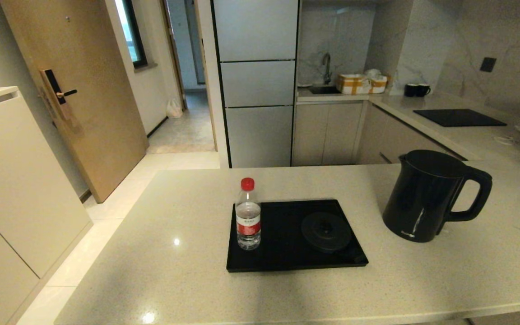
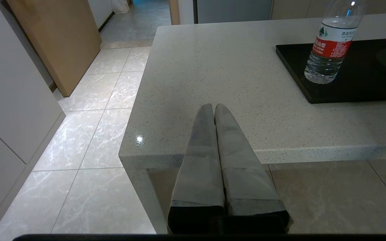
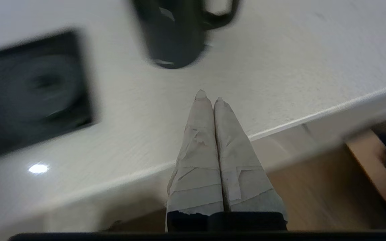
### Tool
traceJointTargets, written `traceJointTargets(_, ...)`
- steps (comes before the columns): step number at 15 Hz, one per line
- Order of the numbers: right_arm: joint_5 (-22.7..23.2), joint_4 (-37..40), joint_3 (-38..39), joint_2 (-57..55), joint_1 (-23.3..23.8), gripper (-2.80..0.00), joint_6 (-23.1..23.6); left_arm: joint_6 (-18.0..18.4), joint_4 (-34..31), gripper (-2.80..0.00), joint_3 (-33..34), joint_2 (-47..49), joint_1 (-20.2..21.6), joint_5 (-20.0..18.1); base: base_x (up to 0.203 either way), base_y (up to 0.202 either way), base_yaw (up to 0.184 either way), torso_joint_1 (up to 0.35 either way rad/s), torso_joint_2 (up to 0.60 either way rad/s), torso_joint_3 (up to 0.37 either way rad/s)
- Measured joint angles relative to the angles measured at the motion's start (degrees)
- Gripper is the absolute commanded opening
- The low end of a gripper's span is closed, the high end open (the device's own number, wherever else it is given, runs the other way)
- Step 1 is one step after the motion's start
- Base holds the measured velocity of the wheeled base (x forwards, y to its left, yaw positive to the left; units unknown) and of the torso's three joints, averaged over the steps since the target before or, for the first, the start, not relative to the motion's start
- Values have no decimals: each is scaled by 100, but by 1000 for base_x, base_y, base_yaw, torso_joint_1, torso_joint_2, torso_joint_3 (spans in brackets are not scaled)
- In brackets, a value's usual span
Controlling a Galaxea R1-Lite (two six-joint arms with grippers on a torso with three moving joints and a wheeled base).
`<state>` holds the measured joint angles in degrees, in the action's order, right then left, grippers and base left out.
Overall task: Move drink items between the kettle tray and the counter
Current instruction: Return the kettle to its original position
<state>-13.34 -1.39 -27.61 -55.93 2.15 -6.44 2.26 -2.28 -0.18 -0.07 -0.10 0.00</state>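
Left hand (image 2: pixel 214 107), fingers pressed together and empty, hovers at the desk (image 1: pixel 160 253) edge. The water bottle (image 1: pixel 248 215) stands upright, long axis vertical, on the kettle tray (image 1: pixel 282 259). The kettle (image 1: pixel 424 196) stands on the desk to the right, handle pointing right. Right hand (image 3: pixel 209 99), likewise closed on nothing, hovers near it.

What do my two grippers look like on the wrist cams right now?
The left gripper has two long tapering fingers in smooth grey covering, ending on a black base. The right gripper has the same shape, but its pale grey wrap looks like layered tape with ragged edges, also on a black base. No cables or markings show.
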Motion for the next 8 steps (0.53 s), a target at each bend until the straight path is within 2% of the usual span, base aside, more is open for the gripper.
traceJointTargets(4, -680, -2738, 438, -2634, 132, -280, -97, 2, 2, -280, 0, 0, 0, 0, 0, 0, 0, 0, 0, 0)
traceJointTargets(8, -861, -5418, 723, -4490, 524, -280, 13, 2, 2, -280, 0, 0, 0, 0, 0, 0, 0, 0, 0, 0)
